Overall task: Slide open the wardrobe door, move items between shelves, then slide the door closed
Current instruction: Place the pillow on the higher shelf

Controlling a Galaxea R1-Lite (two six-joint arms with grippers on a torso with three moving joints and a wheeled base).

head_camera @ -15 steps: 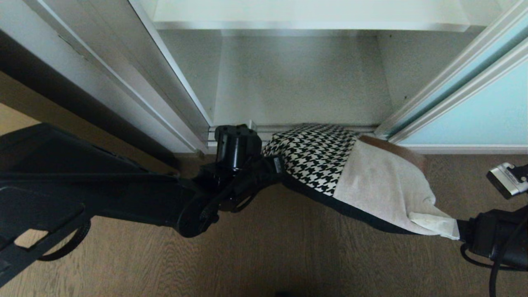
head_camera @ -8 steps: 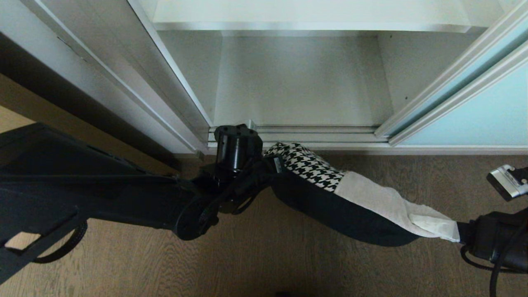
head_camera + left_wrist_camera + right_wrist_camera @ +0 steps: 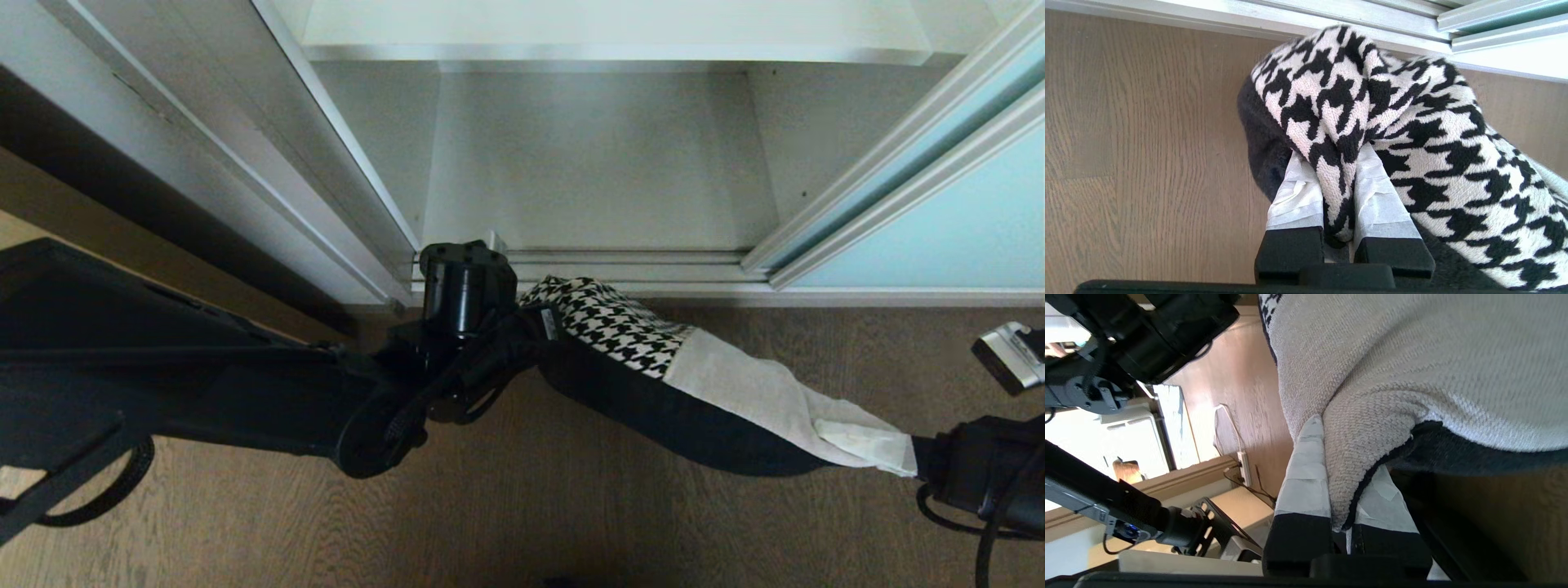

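Note:
The cushion [image 3: 739, 384] hangs stretched between my two grippers, just above the floor in front of the open wardrobe. My left gripper [image 3: 545, 323] is shut on its houndstooth corner [image 3: 1433, 134], pinching a fold of the fabric. My right gripper [image 3: 916, 467] is shut on the cream corner [image 3: 1412, 355]. The cushion sags in the middle and shows its black underside. The sliding wardrobe door [image 3: 947, 220] stands pushed to the right. Behind the cushion lies the bare white bottom shelf [image 3: 596, 163], with a higher shelf [image 3: 612, 28] above it.
The silver door tracks [image 3: 620, 265] run along the wardrobe's foot, just behind the cushion. A white side panel [image 3: 245, 155] slants on the left. Wood-grain floor [image 3: 571, 506] lies under both arms. A power strip with cables [image 3: 1245, 467] lies by the wall.
The cushion has come off the wardrobe's threshold toward me. It now hangs over the floor, folded down with its black underside showing. Both grips have held.

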